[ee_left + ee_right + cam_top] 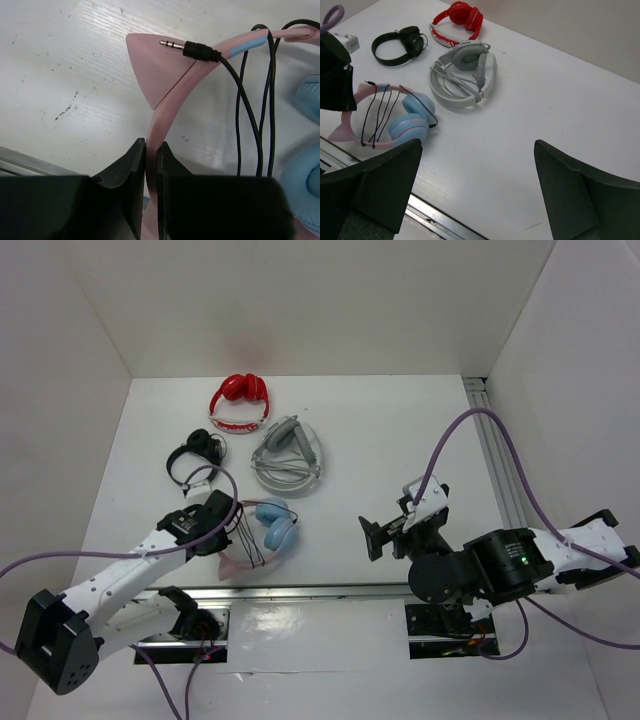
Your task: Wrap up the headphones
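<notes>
Top view: we log the headphones (275, 530) on the table (400, 430), front left, with the left gripper (228, 532) at their left side and the right gripper (377, 537) well apart. Left wrist: its jaws pinch the pink headband (167, 120) below a cat ear (155, 65); the plug (197, 50) rests on it. Right wrist: we note that gripper spread wide.

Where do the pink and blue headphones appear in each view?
Top view: the headphones lie lower left of centre.
Left wrist: their pink headband fills the middle, gripped by the left hand.
Right wrist: their blue ear cups sit at the left, mid height.
Shared landmark: the black cable looped across the headband.
</notes>
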`<state>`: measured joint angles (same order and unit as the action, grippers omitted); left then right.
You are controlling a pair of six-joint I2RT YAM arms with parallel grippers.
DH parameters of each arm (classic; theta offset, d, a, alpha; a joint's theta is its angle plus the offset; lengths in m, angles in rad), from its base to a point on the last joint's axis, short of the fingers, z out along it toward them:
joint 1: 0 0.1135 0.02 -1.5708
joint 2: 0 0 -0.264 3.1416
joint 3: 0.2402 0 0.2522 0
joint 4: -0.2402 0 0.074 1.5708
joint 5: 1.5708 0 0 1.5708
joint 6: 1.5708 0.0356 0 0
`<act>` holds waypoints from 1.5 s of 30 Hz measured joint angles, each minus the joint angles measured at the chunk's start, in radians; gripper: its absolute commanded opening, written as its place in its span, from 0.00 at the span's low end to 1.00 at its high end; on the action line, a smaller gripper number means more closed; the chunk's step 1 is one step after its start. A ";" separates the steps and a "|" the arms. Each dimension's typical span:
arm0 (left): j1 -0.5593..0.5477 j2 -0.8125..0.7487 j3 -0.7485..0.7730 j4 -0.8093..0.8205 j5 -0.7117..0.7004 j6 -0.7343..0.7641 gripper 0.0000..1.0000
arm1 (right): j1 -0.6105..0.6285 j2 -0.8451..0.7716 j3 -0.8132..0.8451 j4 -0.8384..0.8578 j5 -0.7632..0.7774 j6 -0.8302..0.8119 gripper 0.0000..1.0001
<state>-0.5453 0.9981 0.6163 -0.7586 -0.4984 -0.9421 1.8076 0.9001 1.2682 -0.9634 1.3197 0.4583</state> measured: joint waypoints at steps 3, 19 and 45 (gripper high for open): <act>0.019 -0.048 -0.001 0.002 -0.023 -0.051 0.00 | 0.000 -0.007 -0.017 0.032 -0.009 -0.026 1.00; 0.118 -0.043 -0.043 -0.004 -0.058 -0.198 0.00 | 0.000 0.009 -0.027 0.122 -0.027 -0.109 1.00; 0.177 -0.215 -0.018 -0.007 -0.027 -0.213 1.00 | 0.000 0.027 -0.034 0.140 -0.079 -0.109 1.00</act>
<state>-0.3683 0.7834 0.5983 -0.7658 -0.5255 -1.1553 1.8076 0.9272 1.2339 -0.8234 1.2407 0.3496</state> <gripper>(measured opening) 0.997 0.999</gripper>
